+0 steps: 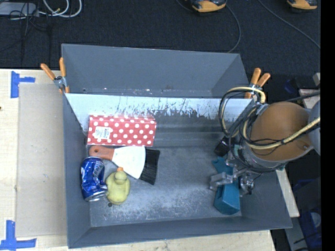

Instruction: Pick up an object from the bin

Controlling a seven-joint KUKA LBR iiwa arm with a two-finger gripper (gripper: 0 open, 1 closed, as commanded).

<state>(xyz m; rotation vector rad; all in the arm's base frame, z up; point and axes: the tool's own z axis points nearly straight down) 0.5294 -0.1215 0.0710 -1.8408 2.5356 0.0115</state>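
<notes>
My gripper (233, 181) hangs low over the right front part of the bin. Directly beneath it lies a teal-blue blocky plastic thing (227, 200), stretching from the gripper's far side towards the bin's front wall. The gripper covers the middle of this thing, and its near end sticks out below. Whether the gripper touches or grasps it cannot be made out.
On the bin's left side lie a red box with white dots (122, 131), a white hand brush with black bristles (137, 162), a crushed blue can (92, 178) and a yellow rubber duck (118, 186). The arm, with an orange cover and cables, reaches in over the right rim.
</notes>
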